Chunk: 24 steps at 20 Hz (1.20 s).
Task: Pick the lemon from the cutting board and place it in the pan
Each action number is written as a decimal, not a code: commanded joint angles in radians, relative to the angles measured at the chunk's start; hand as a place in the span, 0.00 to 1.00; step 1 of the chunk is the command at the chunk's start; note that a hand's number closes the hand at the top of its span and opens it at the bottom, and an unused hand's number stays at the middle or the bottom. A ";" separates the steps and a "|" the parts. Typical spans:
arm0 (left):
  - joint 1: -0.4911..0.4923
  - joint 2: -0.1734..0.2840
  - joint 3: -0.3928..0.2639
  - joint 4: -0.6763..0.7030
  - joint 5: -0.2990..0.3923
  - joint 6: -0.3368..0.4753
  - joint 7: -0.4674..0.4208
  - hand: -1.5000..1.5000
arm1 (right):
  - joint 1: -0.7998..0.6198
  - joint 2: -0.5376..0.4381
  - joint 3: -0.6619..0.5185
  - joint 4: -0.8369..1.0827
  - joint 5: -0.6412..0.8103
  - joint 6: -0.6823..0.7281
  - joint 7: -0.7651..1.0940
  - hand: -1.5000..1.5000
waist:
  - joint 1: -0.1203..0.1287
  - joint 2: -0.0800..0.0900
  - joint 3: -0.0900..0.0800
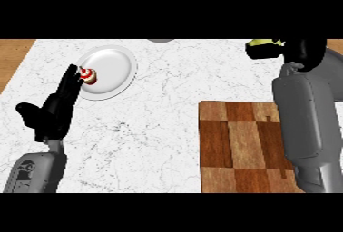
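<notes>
- Lemon [262, 44] position: top right of the view, past the far end of the cutting board [241, 145], off the wood and enclosed by the right hand [281, 49].
- Left hand [59, 102]: resting at the left of the counter [167, 90], fingers straight and together, tips beside the white plate [110, 70] that carries a small red-and-white item [88, 76] — not involved in the transfer.
- Cutting board: bare, with the right forearm [305, 122] passing over its right side.
- Right hand: fingers curled round the lemon; only a yellow sliver shows above them.
- Pan [335, 59]: only a grey curved portion shows at the right edge, just beside the right hand.
- Risk: most of the pan is hidden by hand and forearm, so release position is hard to judge — an early release could land the lemon on the rim or counter, and it would likely roll.
</notes>
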 commanded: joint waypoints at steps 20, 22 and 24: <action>-0.032 -0.024 -0.028 -0.015 -0.014 -0.005 -0.003 0.50 | -0.003 -0.582 -0.328 0.777 -0.157 -0.345 -0.536 1.00 | 0.050 0.034 0.007; -0.057 -0.021 -0.021 -0.001 -0.008 -0.005 0.013 0.50 | 0.017 -0.553 -0.337 0.802 -0.160 -0.412 -0.560 1.00 | 0.055 0.038 0.009; -0.024 -0.033 -0.037 -0.032 -0.012 -0.003 0.017 0.50 | 0.014 -0.568 -0.345 0.829 -0.162 -0.414 -0.570 1.00 | 0.072 0.036 0.009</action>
